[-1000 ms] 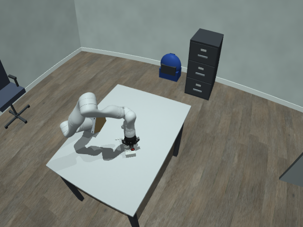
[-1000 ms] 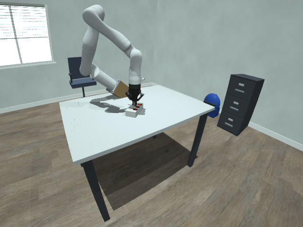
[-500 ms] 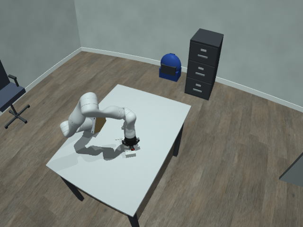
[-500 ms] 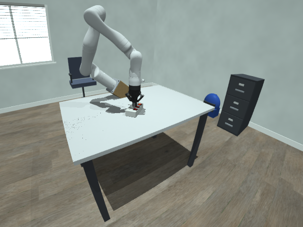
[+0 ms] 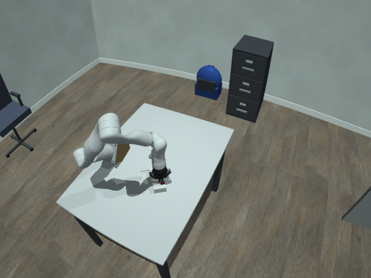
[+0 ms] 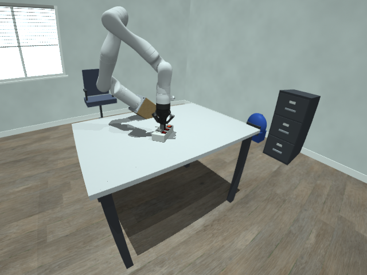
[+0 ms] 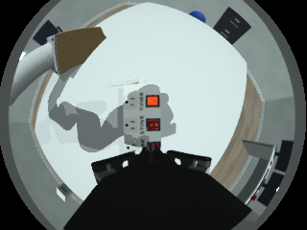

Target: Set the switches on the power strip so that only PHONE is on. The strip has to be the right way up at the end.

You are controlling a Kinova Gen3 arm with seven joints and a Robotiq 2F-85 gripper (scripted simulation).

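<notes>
A white power strip (image 5: pixel 159 187) (image 6: pixel 162 134) (image 7: pixel 145 118) lies right way up on the white table (image 5: pixel 185 143) (image 6: pixel 124 156). In the wrist view its far switch (image 7: pixel 153 100) glows bright orange-red and the middle switch (image 7: pixel 153 126) is darker red. The nearest switch is hidden under my fingers. My gripper (image 5: pixel 162 181) (image 6: pixel 161 129) (image 7: pixel 150 149) is shut, points straight down and its tips press on the strip's top at the near end. The small labels beside the switches are too small to read.
A brown block at the arm's base (image 5: pixel 122 152) (image 6: pixel 146 108) stands on the table's back left. A black filing cabinet (image 5: pixel 250 78) (image 6: pixel 292 125), a blue bin (image 5: pixel 208 81) and an office chair (image 5: pixel 13 119) (image 6: pixel 94 93) stand on the floor around the table.
</notes>
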